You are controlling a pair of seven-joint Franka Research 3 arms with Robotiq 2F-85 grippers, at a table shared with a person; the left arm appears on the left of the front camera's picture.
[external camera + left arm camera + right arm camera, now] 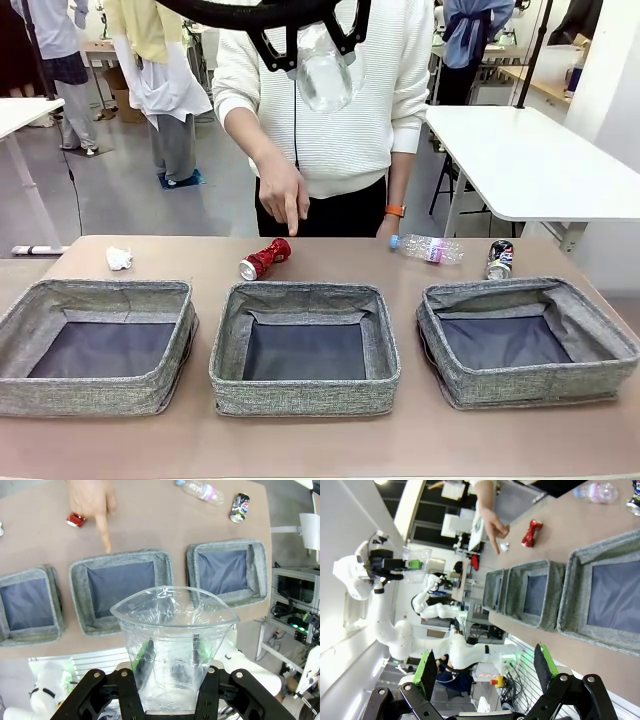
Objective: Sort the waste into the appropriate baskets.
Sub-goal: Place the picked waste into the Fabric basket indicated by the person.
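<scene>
Two left fingers [134,677] are clamping the clear plastic cup [175,615] by its sides, squashing its rim. It looks light, thin and slick, so a gentle grip suits. It is hanging high over the middle basket [77,572], where a person's hand [92,500] is pointing. Meanwhile the right fingers [426,667] are standing released.

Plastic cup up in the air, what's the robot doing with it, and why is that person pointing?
The robot is sorting rubbish. Its left gripper holds the clear plastic cup high above the table. The person's hand points down near the middle basket. The red soda can, bottle, dark crushed can and paper wad lie on the table's far side. The right gripper is open, holding nothing.
</scene>
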